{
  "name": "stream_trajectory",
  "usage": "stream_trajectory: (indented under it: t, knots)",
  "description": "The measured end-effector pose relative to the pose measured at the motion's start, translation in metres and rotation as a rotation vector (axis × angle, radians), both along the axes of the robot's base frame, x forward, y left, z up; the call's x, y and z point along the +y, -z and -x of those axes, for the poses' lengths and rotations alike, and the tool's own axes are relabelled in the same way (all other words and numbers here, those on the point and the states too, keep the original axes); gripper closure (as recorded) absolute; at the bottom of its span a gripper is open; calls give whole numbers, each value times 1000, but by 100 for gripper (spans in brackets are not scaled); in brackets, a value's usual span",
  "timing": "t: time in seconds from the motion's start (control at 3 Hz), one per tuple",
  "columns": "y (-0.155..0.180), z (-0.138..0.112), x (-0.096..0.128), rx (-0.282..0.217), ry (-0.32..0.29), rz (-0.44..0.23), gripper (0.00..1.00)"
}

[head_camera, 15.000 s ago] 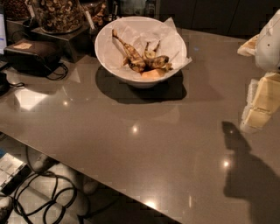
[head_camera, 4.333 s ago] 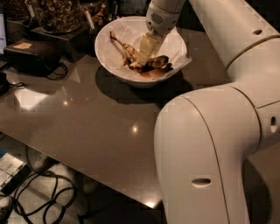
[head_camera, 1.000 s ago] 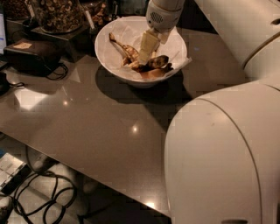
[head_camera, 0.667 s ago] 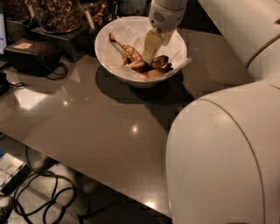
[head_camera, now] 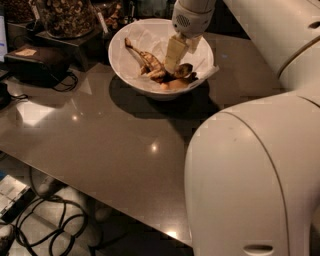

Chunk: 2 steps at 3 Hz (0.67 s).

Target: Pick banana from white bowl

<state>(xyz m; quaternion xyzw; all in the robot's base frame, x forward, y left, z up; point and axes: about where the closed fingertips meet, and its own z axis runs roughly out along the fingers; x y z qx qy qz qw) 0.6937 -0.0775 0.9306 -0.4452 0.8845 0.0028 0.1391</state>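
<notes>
The white bowl (head_camera: 125, 62), lined with crumpled white paper, stands at the back of the grey table. A dark, overripe banana (head_camera: 147, 60) lies in it, running from upper left to lower right, next to a darker piece and a small orange piece (head_camera: 172, 85). My gripper (head_camera: 175, 62) reaches down from above into the right half of the bowl, and its tip is at the banana's right end. The part of the banana under the gripper is hidden.
A glass jar of nuts (head_camera: 65, 15) stands at the back left. A black device (head_camera: 35, 62) with a cable sits left of the bowl. My arm's large white body (head_camera: 255, 175) fills the right side. Cables (head_camera: 50, 220) lie on the floor beyond the table's front edge.
The gripper has shifted slightly to the right inside the bowl over the last second. The banana and the bowl have not visibly moved.
</notes>
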Motion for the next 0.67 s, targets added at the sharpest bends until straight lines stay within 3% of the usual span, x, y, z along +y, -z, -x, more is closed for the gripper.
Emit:
stream_trajectory:
  t: [0.67]
  knots:
    - [18, 0, 1, 52, 10, -2, 51]
